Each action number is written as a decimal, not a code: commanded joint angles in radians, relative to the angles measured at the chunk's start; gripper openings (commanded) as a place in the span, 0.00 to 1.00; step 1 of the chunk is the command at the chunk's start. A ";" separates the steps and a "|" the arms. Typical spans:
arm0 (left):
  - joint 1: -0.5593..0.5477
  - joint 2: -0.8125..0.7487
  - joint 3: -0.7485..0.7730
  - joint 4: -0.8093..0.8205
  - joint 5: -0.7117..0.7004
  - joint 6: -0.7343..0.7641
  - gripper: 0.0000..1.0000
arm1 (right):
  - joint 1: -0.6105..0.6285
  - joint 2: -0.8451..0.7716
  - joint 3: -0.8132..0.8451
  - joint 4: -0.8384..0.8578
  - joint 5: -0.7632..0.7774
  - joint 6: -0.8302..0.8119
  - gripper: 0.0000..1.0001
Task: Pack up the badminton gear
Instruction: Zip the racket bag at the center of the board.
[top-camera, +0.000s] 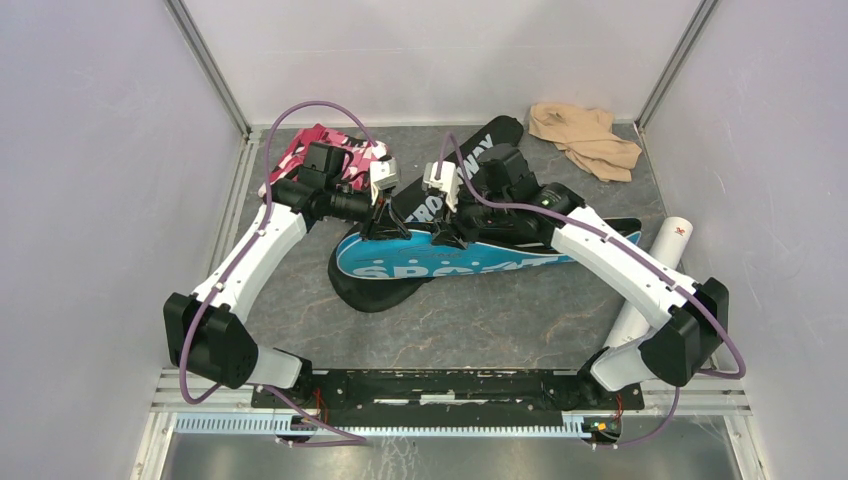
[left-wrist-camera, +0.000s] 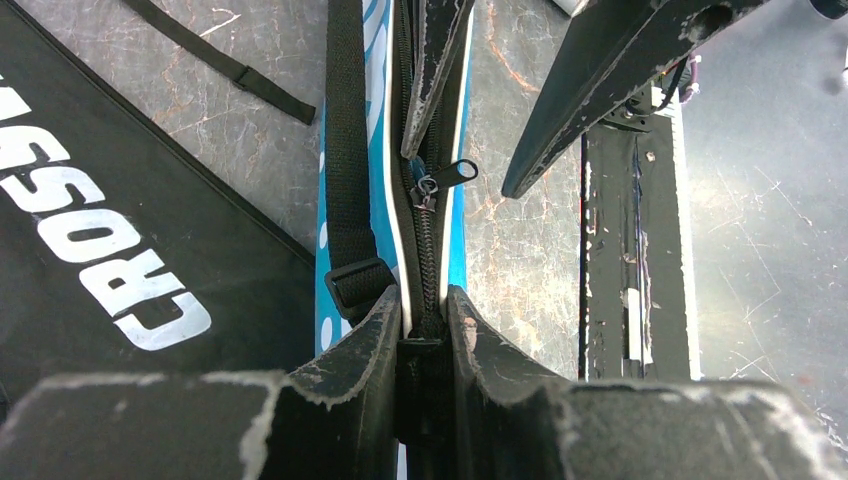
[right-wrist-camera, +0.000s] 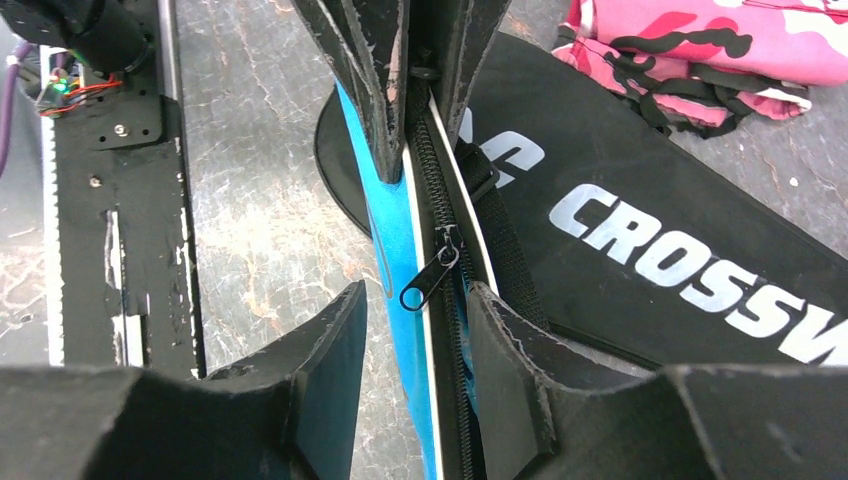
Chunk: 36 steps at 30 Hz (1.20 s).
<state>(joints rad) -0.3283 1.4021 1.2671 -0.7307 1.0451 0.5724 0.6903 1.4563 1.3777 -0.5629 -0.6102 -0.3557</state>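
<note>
The blue "SPORT" cover (top-camera: 440, 258) lies mid-table, partly on the black "CROSSWAY" cover (top-camera: 480, 150). My left gripper (top-camera: 385, 225) is shut on the blue cover's zipped edge (left-wrist-camera: 425, 310), which stands up between its fingers. The zipper pull (left-wrist-camera: 440, 178) hangs just beyond them. My right gripper (top-camera: 445, 235) faces it, open, and straddles the same edge (right-wrist-camera: 418, 295) with the zipper pull (right-wrist-camera: 430, 275) just ahead of its fingertips, untouched. A white tube (top-camera: 660, 260) lies at the right. No rackets or shuttlecocks show.
A pink camouflage cloth (top-camera: 320, 150) lies at the back left, also in the right wrist view (right-wrist-camera: 700, 40). A beige cloth (top-camera: 585, 135) lies at the back right. A loose black strap (left-wrist-camera: 215, 60) lies on the grey table. White walls enclose the table.
</note>
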 joint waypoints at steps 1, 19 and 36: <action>0.009 0.011 0.035 -0.017 -0.024 -0.035 0.02 | 0.025 -0.008 0.041 0.045 0.118 0.042 0.46; 0.009 0.014 0.039 -0.015 -0.025 -0.038 0.02 | 0.070 0.018 0.079 0.025 0.205 0.042 0.31; 0.009 0.008 0.041 -0.015 -0.040 -0.032 0.02 | 0.091 0.027 0.128 -0.044 0.284 -0.043 0.00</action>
<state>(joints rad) -0.3264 1.4059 1.2762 -0.7307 1.0302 0.5713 0.7773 1.4792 1.4445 -0.5781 -0.3698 -0.3595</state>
